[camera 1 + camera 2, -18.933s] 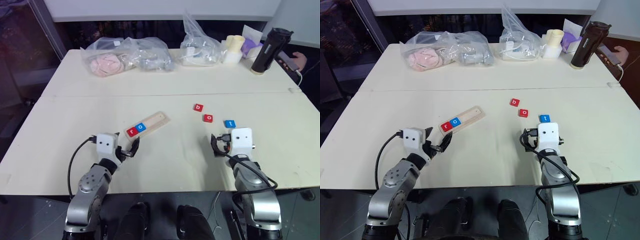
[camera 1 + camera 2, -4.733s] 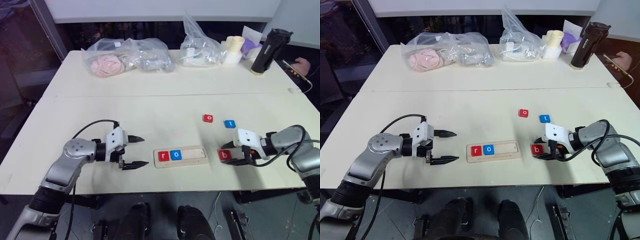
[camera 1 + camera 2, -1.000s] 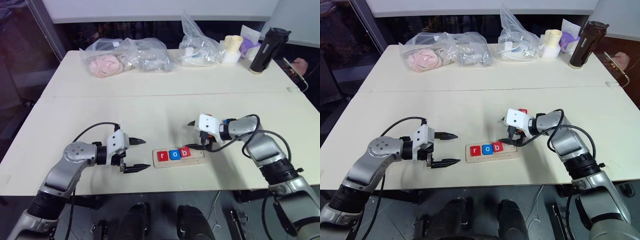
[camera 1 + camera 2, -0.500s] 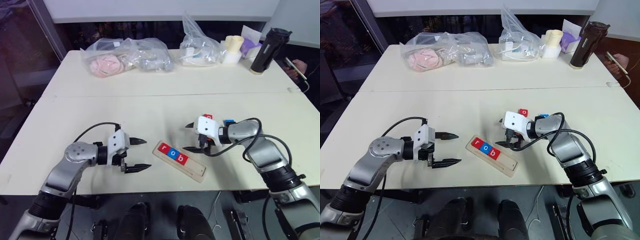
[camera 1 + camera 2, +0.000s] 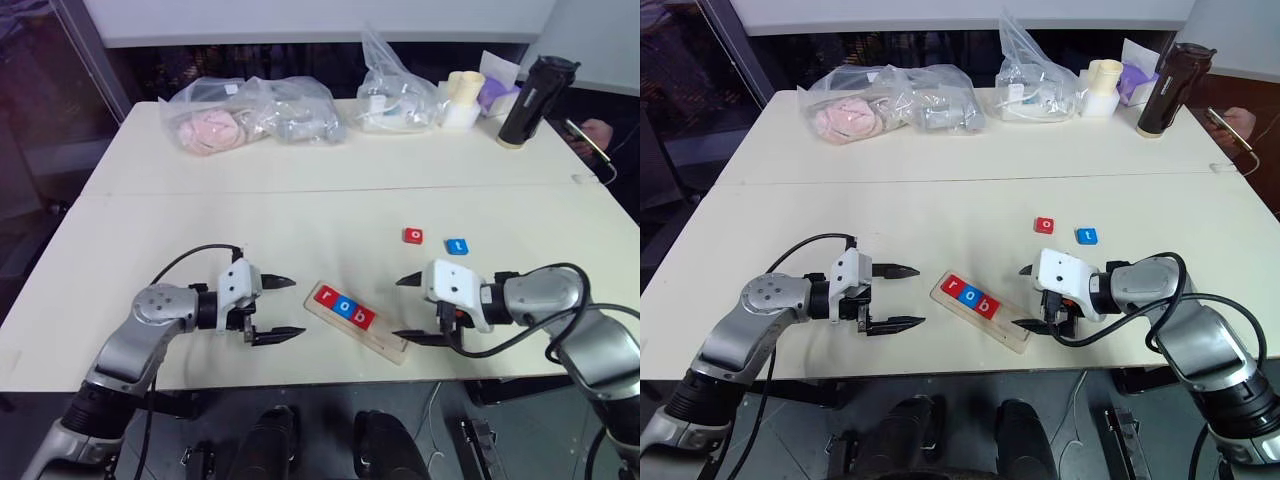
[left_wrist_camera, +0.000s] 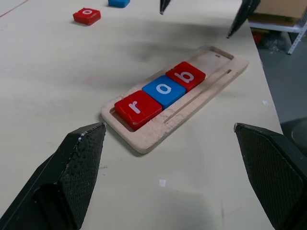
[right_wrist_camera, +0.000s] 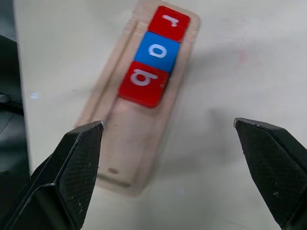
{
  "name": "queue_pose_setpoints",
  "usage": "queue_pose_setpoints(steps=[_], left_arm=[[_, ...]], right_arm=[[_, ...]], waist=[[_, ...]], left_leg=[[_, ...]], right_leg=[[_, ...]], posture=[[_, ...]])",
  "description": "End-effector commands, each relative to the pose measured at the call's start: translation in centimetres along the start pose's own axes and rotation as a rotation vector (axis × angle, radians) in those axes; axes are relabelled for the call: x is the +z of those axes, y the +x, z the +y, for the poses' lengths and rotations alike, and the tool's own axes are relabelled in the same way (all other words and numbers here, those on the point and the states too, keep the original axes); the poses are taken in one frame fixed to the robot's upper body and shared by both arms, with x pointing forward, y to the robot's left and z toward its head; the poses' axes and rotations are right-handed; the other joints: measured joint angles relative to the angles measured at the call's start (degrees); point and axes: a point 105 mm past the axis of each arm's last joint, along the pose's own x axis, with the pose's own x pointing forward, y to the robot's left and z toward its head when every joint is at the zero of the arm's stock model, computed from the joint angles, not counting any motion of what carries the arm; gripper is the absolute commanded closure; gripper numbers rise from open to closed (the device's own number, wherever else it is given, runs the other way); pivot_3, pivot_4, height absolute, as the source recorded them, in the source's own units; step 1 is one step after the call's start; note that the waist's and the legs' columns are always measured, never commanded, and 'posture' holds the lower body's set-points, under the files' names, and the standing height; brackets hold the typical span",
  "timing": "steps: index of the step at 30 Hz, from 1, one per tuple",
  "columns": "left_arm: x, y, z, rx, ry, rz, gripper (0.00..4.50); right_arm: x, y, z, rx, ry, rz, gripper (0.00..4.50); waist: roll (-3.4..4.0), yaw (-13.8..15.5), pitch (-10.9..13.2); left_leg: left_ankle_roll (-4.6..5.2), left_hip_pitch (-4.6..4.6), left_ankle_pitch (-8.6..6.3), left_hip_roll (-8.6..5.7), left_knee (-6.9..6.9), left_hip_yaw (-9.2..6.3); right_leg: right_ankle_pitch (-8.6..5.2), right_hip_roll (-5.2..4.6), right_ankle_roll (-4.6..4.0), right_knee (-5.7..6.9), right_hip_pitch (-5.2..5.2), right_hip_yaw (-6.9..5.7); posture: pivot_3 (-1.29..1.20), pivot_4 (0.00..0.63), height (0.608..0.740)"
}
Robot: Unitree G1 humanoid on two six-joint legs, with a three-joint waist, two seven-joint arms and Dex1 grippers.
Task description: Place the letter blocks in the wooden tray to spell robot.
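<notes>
On cream table [image 5: 300, 200]: clear bags [image 5: 250, 110], dark flask [image 5: 530, 90] at back.

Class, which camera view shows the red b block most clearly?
The left wrist view: the red b block sits upright and readable, third in the wooden tray. The right wrist view shows it blurred and inverted; both eye views show it small.

Two head cameras look forward and down from high above the near edge of the bench [image 5: 300, 200], both showing the wooden tray [image 5: 357, 320] near that edge. Each wrist camera sits low and close, facing the wooden tray from opposite ends.
</notes>
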Motion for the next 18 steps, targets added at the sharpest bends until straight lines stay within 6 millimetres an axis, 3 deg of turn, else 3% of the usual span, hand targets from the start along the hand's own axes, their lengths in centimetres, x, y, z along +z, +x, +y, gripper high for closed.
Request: queue_pose_setpoints(steps=[1, 7, 18], left_arm=[[0.7, 0.1, 0.0, -0.008, 0.033, -0.016, 0.0], [0.8, 0.2, 0.1, -0.015, 0.035, -0.019, 0.0], [0.8, 0.0, 0.0, -0.009, 0.036, -0.015, 0.0]], right_arm=[[0.3, -0.3, 0.0, -0.033, -0.035, 0.003, 0.03], [-1.3, 0.2, -1.3, -0.105, -0.054, 0.056, 0.03], [-2.9, 0.1, -1.8, -0.09, -0.062, 0.098, 0.03]], waist=[[0.0, 0.0, 0.0], [0.0, 0.0, 0.0], [0.0, 0.0, 0.0]], left_leg=[[0.0, -0.01, 0.0, 0.0, 0.0, 0.0], [-0.01, -0.02, -0.01, -0.01, 0.0, 0.01], [0.08, -0.01, 0.05, -0.01, -0.01, 0.01]], right_leg=[[0.0, 0.0, 0.0, -0.02, 0.0, 0.0], [0.0, -0.01, 0.0, -0.09, 0.02, 0.0], [0.0, 0.01, 0.0, -0.09, 0.02, -0.01]], posture=[[0.0, 0.15, 0.738], [0.0, 0.15, 0.738], [0.0, 0.15, 0.738]])
